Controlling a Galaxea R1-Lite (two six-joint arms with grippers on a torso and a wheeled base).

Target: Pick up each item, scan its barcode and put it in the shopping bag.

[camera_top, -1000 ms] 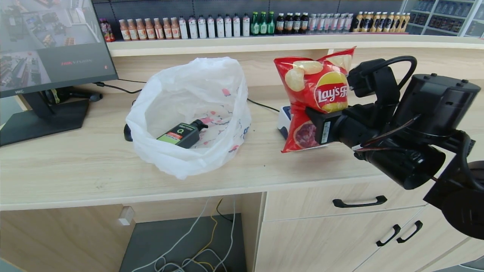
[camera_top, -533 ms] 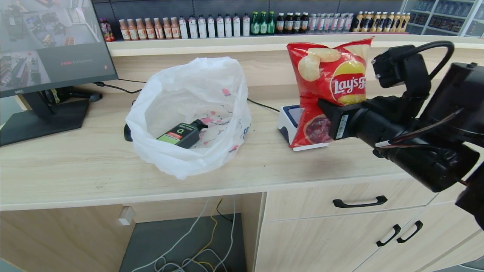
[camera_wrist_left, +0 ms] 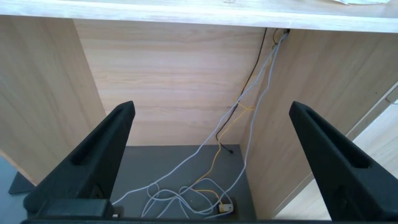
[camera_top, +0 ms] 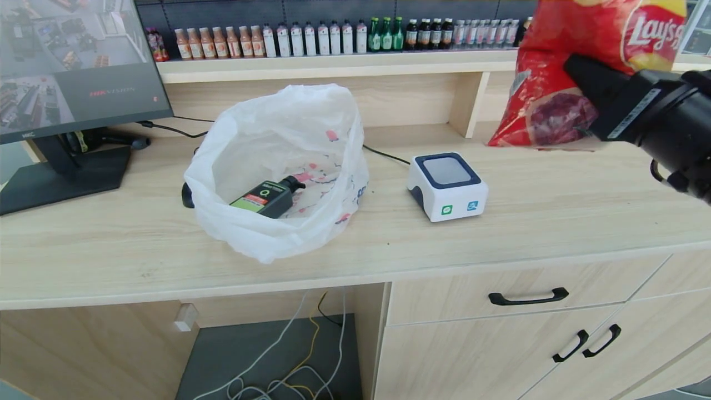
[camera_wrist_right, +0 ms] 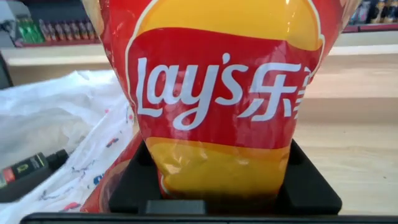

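A red and yellow chip bag [camera_top: 552, 55] hangs in the air at the far right, above and behind the counter's right part, with my right gripper [camera_top: 583, 83] shut on its lower half. In the right wrist view the chip bag [camera_wrist_right: 217, 93] stands upright between the black fingers [camera_wrist_right: 134, 183]. The white barcode scanner [camera_top: 447, 186] sits on the counter, below and left of the chip bag. The white shopping bag [camera_top: 278, 161] stands open left of the scanner with a dark bottle [camera_top: 266, 198] lying inside. My left gripper [camera_wrist_left: 211, 168] is open in front of the counter, facing the space under it, holding nothing.
A monitor [camera_top: 72, 66] on a black stand occupies the counter's left end. A raised shelf [camera_top: 333, 61] with a row of bottles runs along the back. Drawers with black handles [camera_top: 527, 297] are below the counter's front edge. Cables [camera_wrist_left: 205, 193] lie on the floor under the counter.
My right arm has carried the chip bag up and to the right, away from the scanner. The scanner's top now shows in full. The shopping bag and bottle have stayed put.
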